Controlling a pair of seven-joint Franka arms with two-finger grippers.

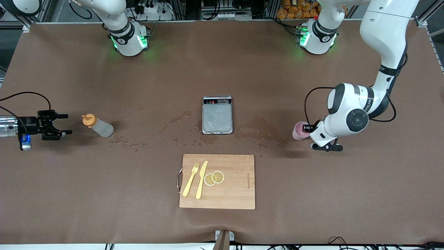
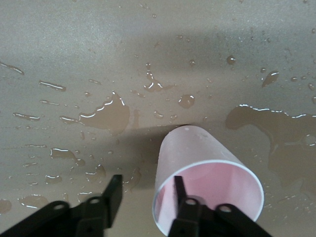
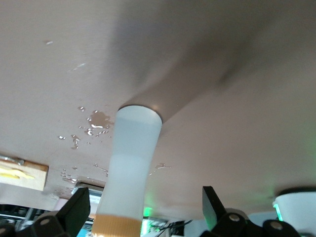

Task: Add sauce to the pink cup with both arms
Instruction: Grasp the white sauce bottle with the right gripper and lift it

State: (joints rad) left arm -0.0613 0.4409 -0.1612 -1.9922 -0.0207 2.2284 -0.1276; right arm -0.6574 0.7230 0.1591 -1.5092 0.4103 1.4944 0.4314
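Straddling the pink cup [image 2: 207, 173] rim, left hand [image 2: 145, 197] partly open, right hand [image 1: 57, 125] released beside the sauce [image 1: 99, 125].

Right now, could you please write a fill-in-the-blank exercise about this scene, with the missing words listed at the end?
1. One finger of the left gripper is inside the ____ cup, the other outside its wall.
2. The sauce bottle has an ____ nozzle cap and stands just beyond the open fingers of the right gripper.
3. On the cutting board a yellow fork lies beside a yellow ____.
4. The scale lies farther from the front camera than the ____ board.

Missing words: pink; orange; knife; cutting
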